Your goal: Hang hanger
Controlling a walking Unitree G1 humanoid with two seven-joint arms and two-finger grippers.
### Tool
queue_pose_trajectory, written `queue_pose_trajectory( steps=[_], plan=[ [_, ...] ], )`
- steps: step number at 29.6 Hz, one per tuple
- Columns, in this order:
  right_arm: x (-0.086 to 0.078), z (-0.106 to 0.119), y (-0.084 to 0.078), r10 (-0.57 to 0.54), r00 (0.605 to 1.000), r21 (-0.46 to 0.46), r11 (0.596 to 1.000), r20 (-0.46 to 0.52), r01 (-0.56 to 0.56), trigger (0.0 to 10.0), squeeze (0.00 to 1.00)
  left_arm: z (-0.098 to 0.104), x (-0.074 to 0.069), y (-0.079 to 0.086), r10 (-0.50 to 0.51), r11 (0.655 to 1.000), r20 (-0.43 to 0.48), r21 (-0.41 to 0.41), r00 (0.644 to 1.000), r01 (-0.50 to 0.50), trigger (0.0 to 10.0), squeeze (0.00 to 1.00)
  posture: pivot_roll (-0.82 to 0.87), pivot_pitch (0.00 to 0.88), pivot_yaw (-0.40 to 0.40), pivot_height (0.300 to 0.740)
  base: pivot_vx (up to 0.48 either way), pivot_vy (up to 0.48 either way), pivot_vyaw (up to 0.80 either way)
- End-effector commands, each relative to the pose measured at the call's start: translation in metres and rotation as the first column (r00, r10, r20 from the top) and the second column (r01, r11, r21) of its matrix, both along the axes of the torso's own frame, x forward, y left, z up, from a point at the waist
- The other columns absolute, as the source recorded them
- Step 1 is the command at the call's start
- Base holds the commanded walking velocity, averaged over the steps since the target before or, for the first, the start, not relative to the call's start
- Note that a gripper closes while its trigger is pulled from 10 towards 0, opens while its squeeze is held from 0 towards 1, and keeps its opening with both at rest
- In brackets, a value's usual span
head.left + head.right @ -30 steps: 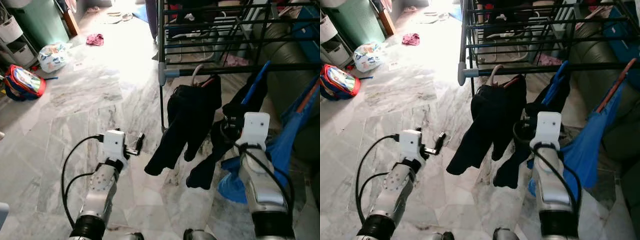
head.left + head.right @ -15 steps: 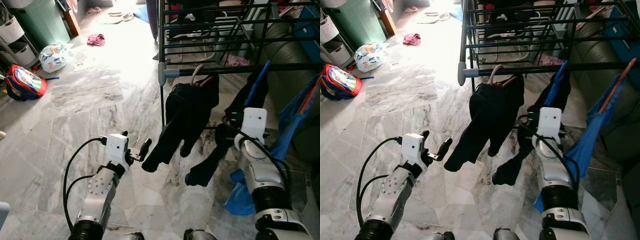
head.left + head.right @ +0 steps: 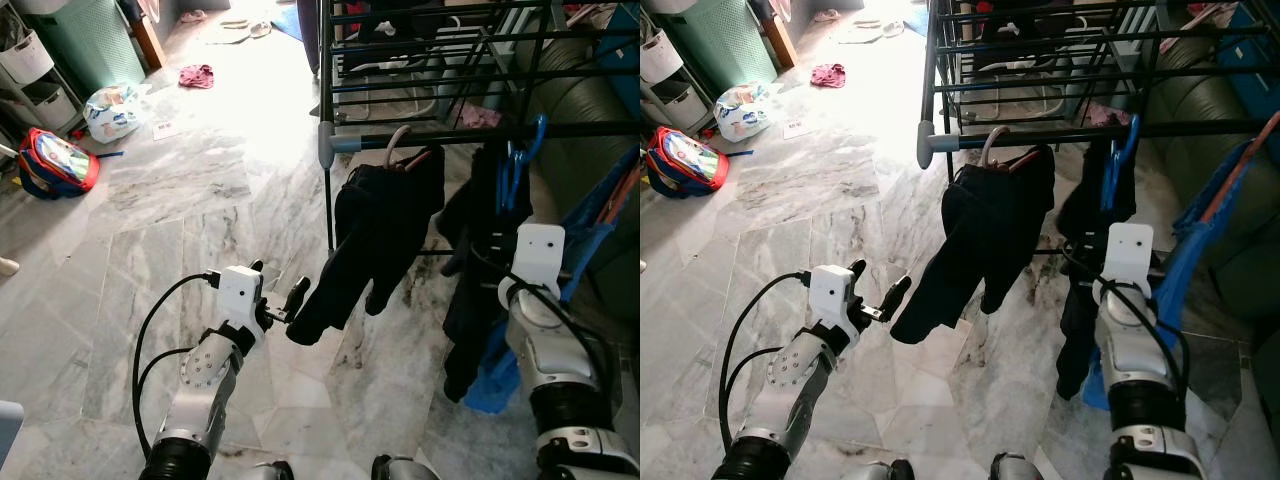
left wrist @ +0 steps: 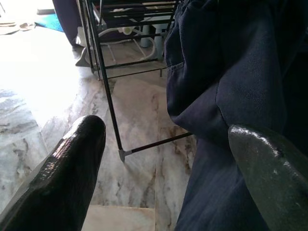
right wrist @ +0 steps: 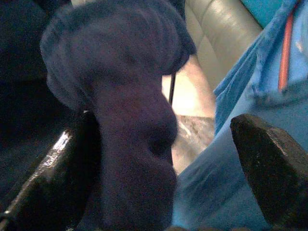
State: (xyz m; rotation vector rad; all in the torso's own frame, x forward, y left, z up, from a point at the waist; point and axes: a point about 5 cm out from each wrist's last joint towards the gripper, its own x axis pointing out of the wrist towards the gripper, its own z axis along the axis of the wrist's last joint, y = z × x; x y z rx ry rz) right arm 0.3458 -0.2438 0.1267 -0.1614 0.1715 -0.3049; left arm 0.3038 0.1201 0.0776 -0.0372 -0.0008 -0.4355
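Right gripper (image 5: 163,144), fingers spread and empty below the rack rail (image 3: 560,130); blue hanger (image 3: 520,150) looks hooked, withdrawal next.

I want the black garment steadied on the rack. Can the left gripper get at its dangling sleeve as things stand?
Probably yes. The left gripper is open right beside the black garment's lower sleeve end, with nothing between them; the left wrist view shows the dark cloth against one finger.

Two silver metal arms with black elbow joints, white boxy wrist housing behind the left gripper (image 3: 283,303), black cables looping back from it, matching white housing with two small screws on the right arm, glossy black fingers (image 4: 62,173), rounded tips
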Motion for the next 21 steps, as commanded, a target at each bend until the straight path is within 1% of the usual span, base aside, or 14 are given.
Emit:
queue_pose_trajectory(
  steps=[1,4,10,11,12,13,15,21],
  plan=[
    [0.003,0.002,0.001,0.02,1.0,-0.01,1.0,0.0,-0.02,10.0,0.0,-0.005,-0.001,0.003,-0.001,1.0,-0.027,0.016,1.0,0.001,10.0,0.0,-0.08,0.213,0.094,0.74,0.0,0.0,0.0],
    [0.008,0.007,-0.005,0.041,0.999,-0.028,0.999,-0.005,-0.041,10.0,0.0,-0.006,-0.001,0.003,0.0,1.0,-0.027,0.017,1.0,0.0,10.0,0.0,-0.07,0.209,0.091,0.74,0.0,0.0,0.0],
    [0.014,0.014,-0.006,0.078,0.997,-0.051,0.996,-0.014,-0.078,10.0,0.0,-0.008,-0.002,0.005,0.008,1.0,-0.035,0.022,0.999,-0.007,10.0,0.0,-0.07,0.207,0.086,0.74,0.0,0.0,0.0],
    [0.016,0.014,-0.005,0.094,0.995,-0.044,0.995,-0.016,-0.095,9.7,0.0,-0.008,-0.003,0.005,0.009,1.0,-0.034,0.023,0.999,-0.008,10.0,0.0,-0.06,0.207,0.086,0.74,0.0,0.0,0.0],
    [0.018,0.015,-0.003,0.114,0.993,-0.044,0.992,-0.017,-0.115,5.7,0.0,-0.008,-0.003,0.005,0.012,1.0,-0.034,0.023,0.999,-0.011,10.0,0.0,-0.06,0.208,0.085,0.74,0.0,0.0,0.0],
    [0.019,0.016,-0.002,0.127,0.992,-0.044,0.991,-0.015,-0.127,0.0,0.0,-0.008,-0.003,0.006,0.013,1.0,-0.035,0.023,0.999,-0.012,10.0,0.0,-0.06,0.209,0.085,0.74,0.0,0.0,0.0],
    [0.021,0.018,0.002,0.164,0.986,-0.056,0.985,-0.021,-0.165,0.1,0.0,-0.009,-0.003,0.007,0.017,1.0,-0.035,0.025,0.999,-0.016,10.0,0.0,-0.06,0.213,0.083,0.74,0.0,0.0,0.0],
    [0.023,0.015,0.003,0.171,0.984,-0.047,0.984,-0.042,-0.173,0.0,0.0,-0.009,-0.003,0.008,0.022,0.999,-0.034,0.025,0.999,-0.021,10.0,0.0,-0.06,0.216,0.085,0.74,0.0,0.0,0.0]
  ],
)
